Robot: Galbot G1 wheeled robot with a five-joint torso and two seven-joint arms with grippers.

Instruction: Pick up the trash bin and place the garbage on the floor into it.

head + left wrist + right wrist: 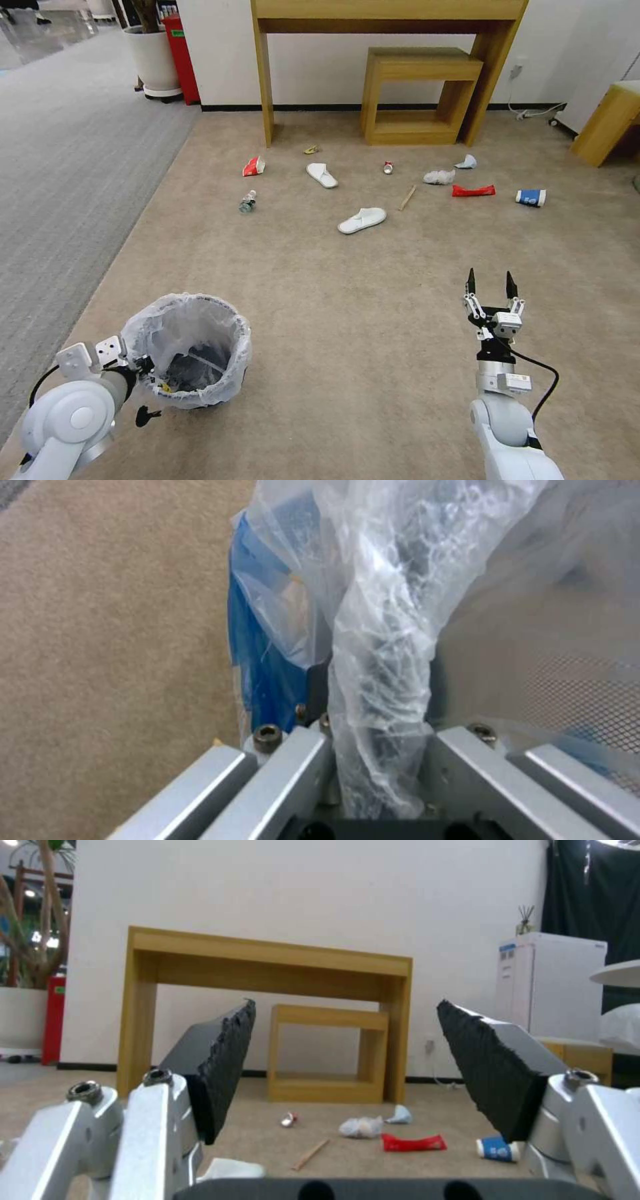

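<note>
Even, bright indoor light falls from overhead, and shadows on the carpet (373,300) stay soft. The head view bows at its edges. The plastic bag (387,630) close to the left wrist camera is blurred.

The floor (320,300) is beige-brown carpet. Across the upper middle of the frame lie two white slippers (362,220), a red wrapper (473,191), a blue paper cup (531,197), a crushed bottle (247,201), a wooden stick (407,197), tissues (439,177) and a red-white carton (253,166). At lower left is the trash bin (190,350).
</note>
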